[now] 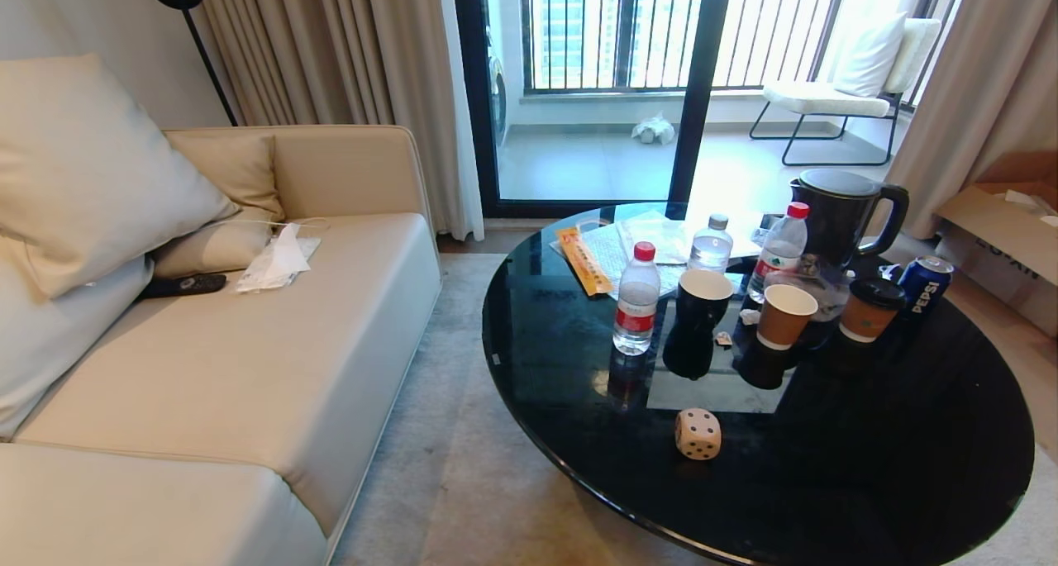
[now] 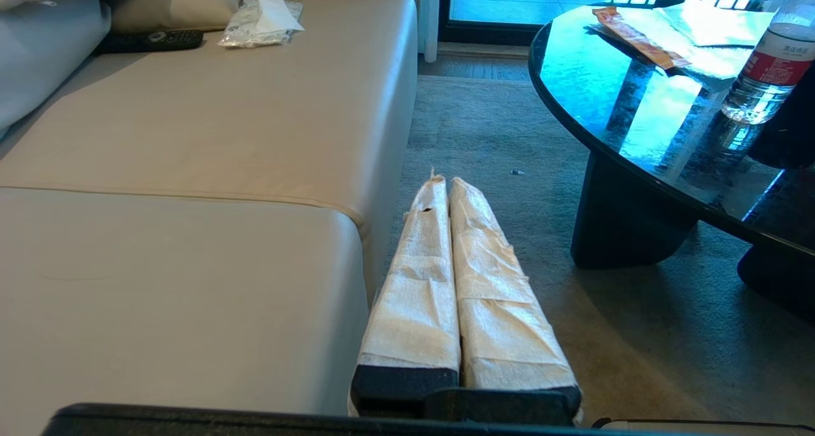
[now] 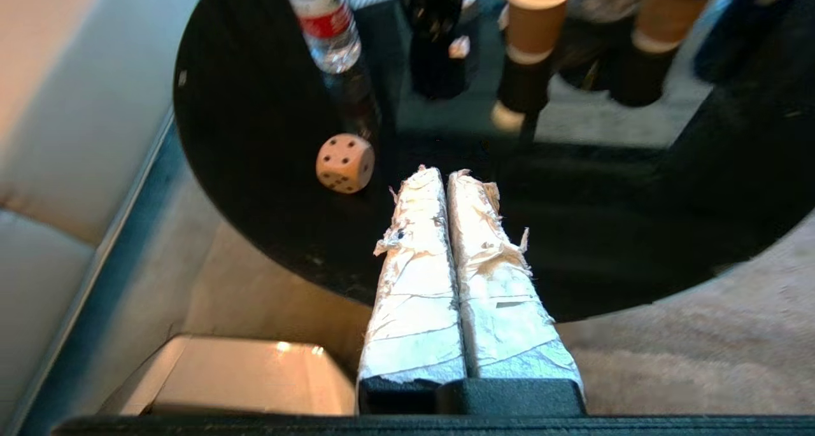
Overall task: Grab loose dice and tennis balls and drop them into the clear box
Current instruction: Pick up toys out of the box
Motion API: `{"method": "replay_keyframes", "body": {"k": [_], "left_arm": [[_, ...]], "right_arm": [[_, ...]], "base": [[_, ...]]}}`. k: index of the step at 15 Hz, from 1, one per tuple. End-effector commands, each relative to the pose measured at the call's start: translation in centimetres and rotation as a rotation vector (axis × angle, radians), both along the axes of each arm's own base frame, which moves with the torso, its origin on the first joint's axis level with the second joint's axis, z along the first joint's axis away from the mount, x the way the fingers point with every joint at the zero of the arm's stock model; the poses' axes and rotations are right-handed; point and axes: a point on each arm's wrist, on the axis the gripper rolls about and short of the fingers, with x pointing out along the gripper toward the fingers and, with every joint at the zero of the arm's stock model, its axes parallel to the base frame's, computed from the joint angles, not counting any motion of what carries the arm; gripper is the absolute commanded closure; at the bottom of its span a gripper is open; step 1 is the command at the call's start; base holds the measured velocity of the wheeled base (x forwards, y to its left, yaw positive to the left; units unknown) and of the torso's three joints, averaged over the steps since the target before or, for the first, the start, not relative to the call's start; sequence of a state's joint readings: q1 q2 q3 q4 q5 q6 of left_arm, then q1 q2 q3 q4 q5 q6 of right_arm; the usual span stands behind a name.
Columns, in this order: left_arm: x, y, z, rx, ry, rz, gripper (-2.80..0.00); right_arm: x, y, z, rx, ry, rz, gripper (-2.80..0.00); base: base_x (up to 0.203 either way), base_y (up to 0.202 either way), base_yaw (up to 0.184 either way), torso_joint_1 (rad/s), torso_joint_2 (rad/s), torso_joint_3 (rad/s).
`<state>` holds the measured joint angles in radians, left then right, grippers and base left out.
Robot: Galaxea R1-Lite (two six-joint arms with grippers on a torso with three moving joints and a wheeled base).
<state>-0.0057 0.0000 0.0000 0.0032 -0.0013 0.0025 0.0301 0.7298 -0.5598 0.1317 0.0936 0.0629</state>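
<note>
One cream die (image 1: 698,434) with dark pips sits alone near the front edge of the round black table (image 1: 868,483). In the right wrist view the die (image 3: 344,163) lies a short way beyond and to one side of my right gripper (image 3: 446,172). That gripper hovers over the table's near edge, its tape-wrapped fingers pressed together and holding nothing. My left gripper (image 2: 446,181) is also shut and empty, low over the carpet between sofa and table. Neither arm shows in the head view. The tennis balls are out of view.
Behind the die stand water bottles (image 1: 636,302), a black mug (image 1: 702,297), paper cups (image 1: 785,314), a black kettle (image 1: 843,211) and a Pepsi can (image 1: 926,285). A beige sofa (image 1: 248,343) fills the left. The clear box sits on the floor below the table edge.
</note>
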Motion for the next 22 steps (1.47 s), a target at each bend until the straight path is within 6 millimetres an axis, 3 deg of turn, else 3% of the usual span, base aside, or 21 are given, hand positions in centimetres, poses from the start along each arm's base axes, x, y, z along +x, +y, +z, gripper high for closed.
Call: {"method": "replay_keyframes", "body": {"k": [1, 5, 8, 12, 13, 17, 22], "left_arm": [[0.0, 0.0, 0.0, -0.001, 0.0, -0.001, 0.0], [0.0, 0.0, 0.0, -0.001, 0.0, -0.001, 0.0], [0.0, 0.0, 0.0, 0.001, 0.0, -0.001, 0.0], [0.0, 0.0, 0.0, 0.001, 0.0, -0.001, 0.0], [0.0, 0.0, 0.0, -0.001, 0.0, -0.001, 0.0], [0.0, 0.0, 0.0, 0.001, 0.0, -0.001, 0.0], [0.0, 0.0, 0.0, 0.001, 0.0, -0.001, 0.0]], "right_arm": [[8.8, 1.4, -1.1, 0.016, 0.278, 0.06, 0.0], [17.3, 5.6, -4.3, 0.058, 0.357, 0.046, 0.0], [20.6, 8.6, -7.4, 0.087, 0.4, 0.011, 0.0], [23.3, 9.6, -10.3, 0.109, 0.385, -0.071, 0.0], [23.5, 9.7, -11.0, 0.087, 0.404, -0.068, -2.8], [24.1, 10.9, -14.5, -0.067, 0.481, -0.009, -2.8], [24.3, 12.0, -16.3, -0.12, 0.516, 0.026, -2.8]], "base": [[0.0, 0.0, 0.0, 0.0, 0.0, 0.0], [0.0, 0.0, 0.0, 0.0, 0.0, 0.0], [0.0, 0.0, 0.0, 0.0, 0.0, 0.0], [0.0, 0.0, 0.0, 0.0, 0.0, 0.0], [0.0, 0.0, 0.0, 0.0, 0.0, 0.0], [0.0, 0.0, 0.0, 0.0, 0.0, 0.0], [0.0, 0.0, 0.0, 0.0, 0.0, 0.0]]}}
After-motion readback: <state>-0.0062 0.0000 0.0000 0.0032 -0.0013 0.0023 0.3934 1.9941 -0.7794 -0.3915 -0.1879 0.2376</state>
